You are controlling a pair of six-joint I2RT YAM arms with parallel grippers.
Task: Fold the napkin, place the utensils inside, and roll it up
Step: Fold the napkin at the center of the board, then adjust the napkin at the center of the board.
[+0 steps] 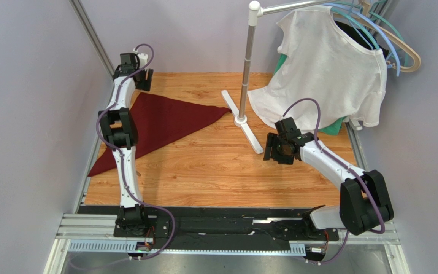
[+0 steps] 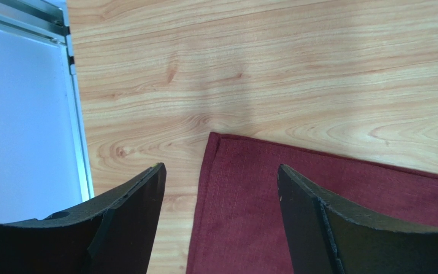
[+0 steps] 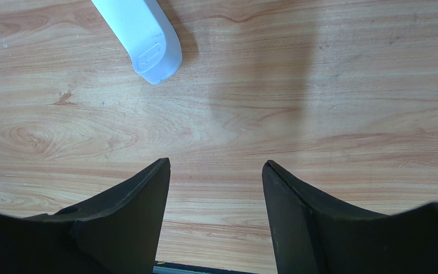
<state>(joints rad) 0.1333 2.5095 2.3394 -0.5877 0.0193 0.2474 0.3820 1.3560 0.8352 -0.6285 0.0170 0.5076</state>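
Observation:
The dark maroon napkin (image 1: 164,123) lies flat on the left of the wooden table, folded into a triangle. One point reaches toward the stand and another toward the near left edge. My left gripper (image 1: 142,79) hangs over the napkin's far corner, open. In the left wrist view its fingers (image 2: 141,211) straddle that corner of the napkin (image 2: 261,200) without holding it. My right gripper (image 1: 272,147) is open over bare wood at centre right, with nothing between its fingertips (image 3: 215,162). No utensils are in view.
A white garment stand (image 1: 250,63) rises at the back centre, and one of its feet (image 3: 147,40) lies just ahead of my right gripper. A white T-shirt (image 1: 330,68) hangs on hangers at the back right. A metal rail (image 2: 77,114) edges the table's left side.

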